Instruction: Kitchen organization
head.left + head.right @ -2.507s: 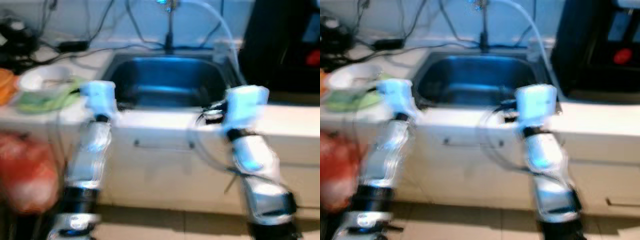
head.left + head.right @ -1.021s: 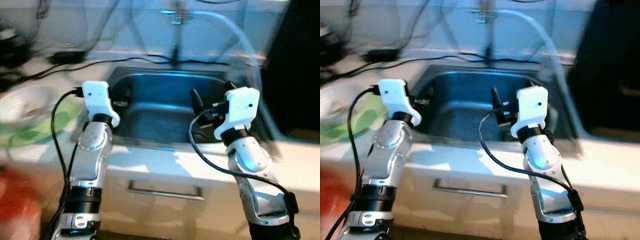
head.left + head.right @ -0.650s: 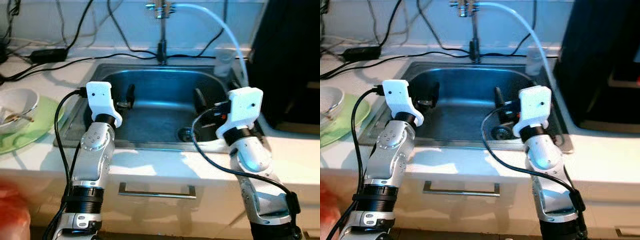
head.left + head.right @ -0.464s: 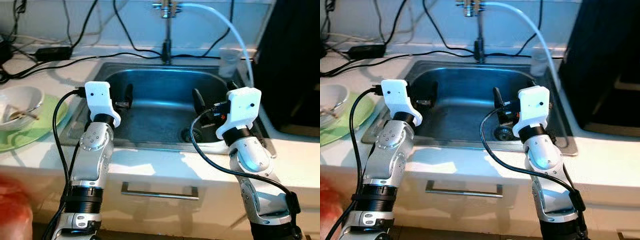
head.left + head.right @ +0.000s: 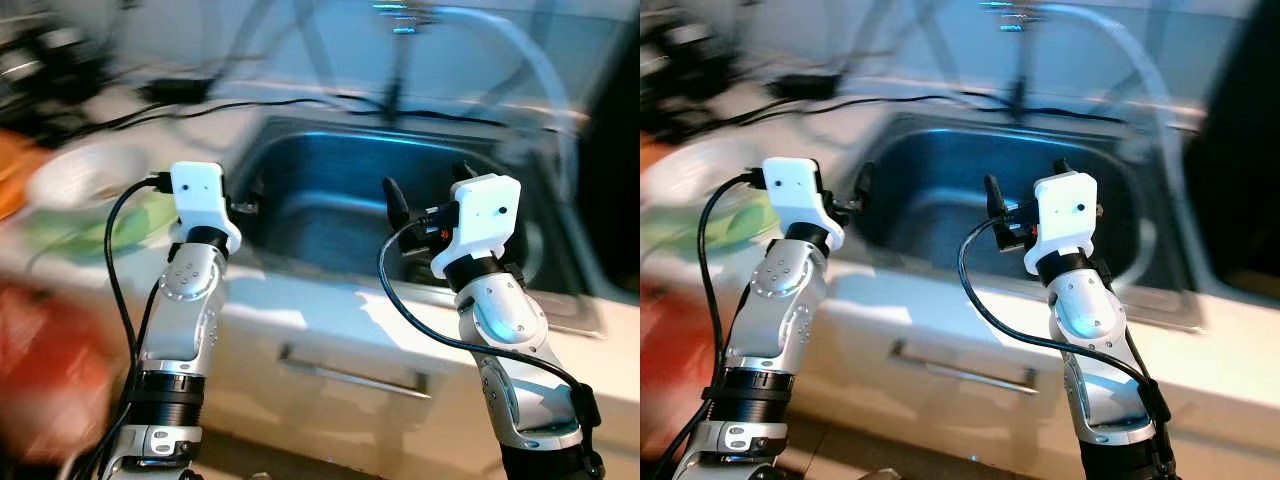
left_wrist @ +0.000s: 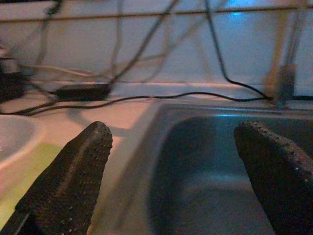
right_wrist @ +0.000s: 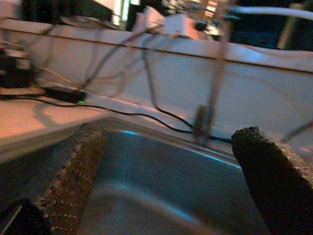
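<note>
Bowl sits on a green plate at the counter's left end, left of the sink, nearer the left gripper. Looks white, round, too blurry for more. Both grippers spread wide and empty, right gripper over the sink's front edge.

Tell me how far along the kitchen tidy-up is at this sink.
Nothing looks done yet. Both claws, left and right, are open, hold nothing and hover at the sink, whose basin looks bare through the blur. Left to do: the white bowl sits on its green plate on the counter to the robot's left, among loose black cables.
</note>
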{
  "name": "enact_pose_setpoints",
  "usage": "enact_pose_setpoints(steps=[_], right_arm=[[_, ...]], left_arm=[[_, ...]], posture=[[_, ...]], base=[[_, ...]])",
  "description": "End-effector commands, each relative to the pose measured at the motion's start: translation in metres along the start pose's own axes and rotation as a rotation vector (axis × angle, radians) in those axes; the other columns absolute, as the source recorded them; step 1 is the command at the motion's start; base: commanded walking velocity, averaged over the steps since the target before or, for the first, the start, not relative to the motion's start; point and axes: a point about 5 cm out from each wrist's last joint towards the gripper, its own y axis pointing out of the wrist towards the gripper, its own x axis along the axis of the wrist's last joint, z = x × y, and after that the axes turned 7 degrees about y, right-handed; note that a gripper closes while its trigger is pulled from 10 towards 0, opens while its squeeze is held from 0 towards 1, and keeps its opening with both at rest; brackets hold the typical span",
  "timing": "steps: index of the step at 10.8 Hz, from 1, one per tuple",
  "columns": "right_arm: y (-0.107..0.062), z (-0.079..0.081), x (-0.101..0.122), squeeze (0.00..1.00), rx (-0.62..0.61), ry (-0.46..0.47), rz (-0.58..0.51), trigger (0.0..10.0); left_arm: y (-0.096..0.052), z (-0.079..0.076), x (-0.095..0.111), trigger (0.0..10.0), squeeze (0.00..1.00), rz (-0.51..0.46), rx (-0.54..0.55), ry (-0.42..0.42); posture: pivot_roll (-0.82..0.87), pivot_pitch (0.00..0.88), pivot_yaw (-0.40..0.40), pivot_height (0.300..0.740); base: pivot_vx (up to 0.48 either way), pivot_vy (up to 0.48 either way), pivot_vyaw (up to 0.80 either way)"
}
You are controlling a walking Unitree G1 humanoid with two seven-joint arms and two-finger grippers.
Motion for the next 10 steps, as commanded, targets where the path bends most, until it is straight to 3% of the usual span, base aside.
enact_pose_setpoints(steps=[1,4,8,10], right_arm=[[0.000,0.000,0.000,0.00,0.000,-0.004,-0.002,10.0],[0.000,-0.001,-0.001,0.00,-0.003,-0.001,0.003,10.0],[0.002,0.001,-0.001,0.00,0.005,0.004,-0.001,10.0],[0.002,0.001,-0.001,0.00,0.010,0.005,0.003,10.0]], left_arm=[[0.000,0.000,0.004,10.0,0.00,-0.020,-0.009,0.026],[-0.014,0.004,0.005,10.0,0.00,-0.042,-0.010,0.060],[-0.018,0.000,0.018,10.0,0.00,-0.092,-0.024,0.086],[-0.025,0.010,0.023,10.0,0.00,-0.110,0.026,0.124]], posture=[[-0.01,0.000,0.038,0.740],[0.00,0.000,0.035,0.740],[0.01,0.000,0.030,0.740],[0.03,0.000,0.020,0.740]], base=[[0.000,0.000,0.59],[0.000,0.000,0.00],[0.000,0.000,0.00],[0.000,0.000,0.00]])
